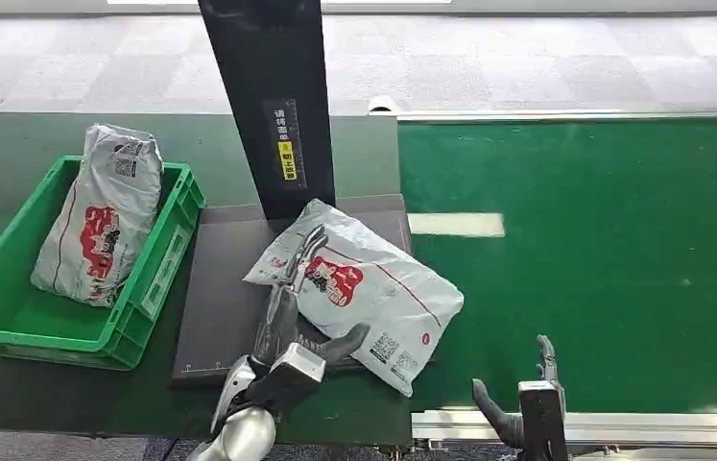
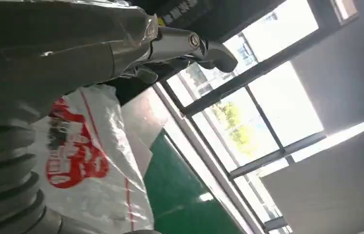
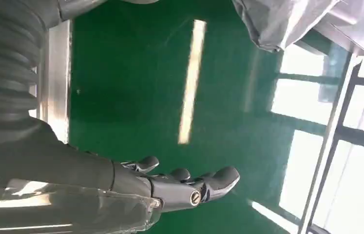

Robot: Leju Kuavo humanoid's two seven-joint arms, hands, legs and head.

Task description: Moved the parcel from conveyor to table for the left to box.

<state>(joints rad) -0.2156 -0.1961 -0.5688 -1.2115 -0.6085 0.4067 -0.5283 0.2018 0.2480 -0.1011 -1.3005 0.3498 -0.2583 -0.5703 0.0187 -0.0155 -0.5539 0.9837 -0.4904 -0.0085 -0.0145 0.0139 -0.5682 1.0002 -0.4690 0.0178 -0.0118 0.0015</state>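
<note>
Left hand [image 1: 294,312] fingers spread, moving above parcel [image 1: 366,288]; right hand [image 1: 525,389] empty.

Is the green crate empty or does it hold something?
Not empty: the green crate holds one white parcel, leaning against its far wall.

The head view looks down on the table [image 1: 9,144] and conveyor [image 1: 604,259]; both wrist views sit close and rotated, sharing the parcel [image 1: 359,288] and green belt.
</note>
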